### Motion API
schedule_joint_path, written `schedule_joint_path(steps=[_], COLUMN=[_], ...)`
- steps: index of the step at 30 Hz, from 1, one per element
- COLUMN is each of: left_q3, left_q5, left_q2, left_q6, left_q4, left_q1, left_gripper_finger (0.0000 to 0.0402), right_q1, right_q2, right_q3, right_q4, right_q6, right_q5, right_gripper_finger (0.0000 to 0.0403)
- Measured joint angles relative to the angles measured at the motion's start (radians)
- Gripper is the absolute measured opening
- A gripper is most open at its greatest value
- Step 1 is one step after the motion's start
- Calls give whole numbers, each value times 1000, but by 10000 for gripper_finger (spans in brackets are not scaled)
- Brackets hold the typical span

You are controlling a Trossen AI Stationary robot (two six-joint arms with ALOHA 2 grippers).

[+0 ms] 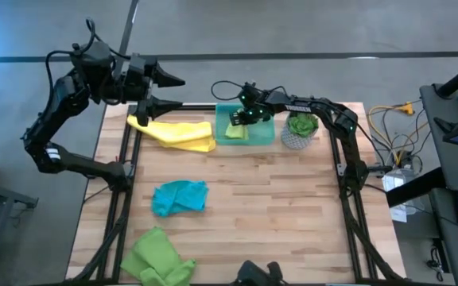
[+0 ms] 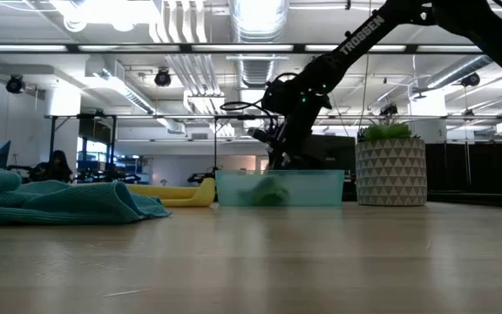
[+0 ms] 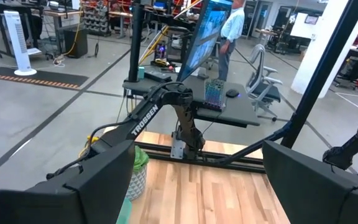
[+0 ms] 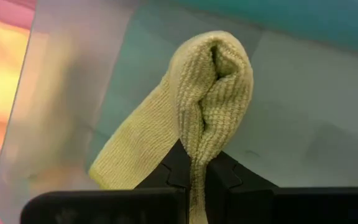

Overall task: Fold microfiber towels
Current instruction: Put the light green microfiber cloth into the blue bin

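My right gripper (image 1: 243, 117) hangs over the translucent green tray (image 1: 265, 137) at the table's far middle, shut on a lime green towel (image 4: 207, 87). That towel shows through the tray wall in the low view (image 2: 268, 194). A yellow towel (image 1: 177, 131) lies left of the tray. Toward the near left, a teal towel (image 1: 180, 196) rests crumpled mid-table. A second lime green towel (image 1: 157, 258) lies at the near left edge. My left gripper (image 1: 173, 91) is raised above the far left corner, open and holding nothing (image 3: 197, 186). My right gripper pinches a bunched fold of the lime green towel (image 4: 197, 165) between its two fingers, several layers together. The fingers slant down into the tray from above. The towel loops over beyond the fingertips, slack, and its lower part lies inside the tray (image 2: 273, 199).
A potted plant in a white patterned pot (image 1: 299, 131) stands right of the tray, close to my right arm. Black frame rails (image 1: 122, 199) run along the table's left and right sides. Bare wood lies in the middle and near right (image 1: 293, 214).
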Motion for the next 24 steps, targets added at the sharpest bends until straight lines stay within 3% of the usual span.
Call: schedule_joint_path(steps=[10, 24], left_q3=[0, 0], left_q5=[5, 24], left_q2=[6, 16], left_q6=[0, 0], left_q4=[1, 3], left_q1=[0, 0], left_gripper_finger=[335, 335], right_q1=[0, -2], right_q2=[0, 3], right_q3=[114, 98], right_q4=[-249, -373], right_q6=[-197, -159], right_q5=[133, 213], right_gripper_finger=[13, 13])
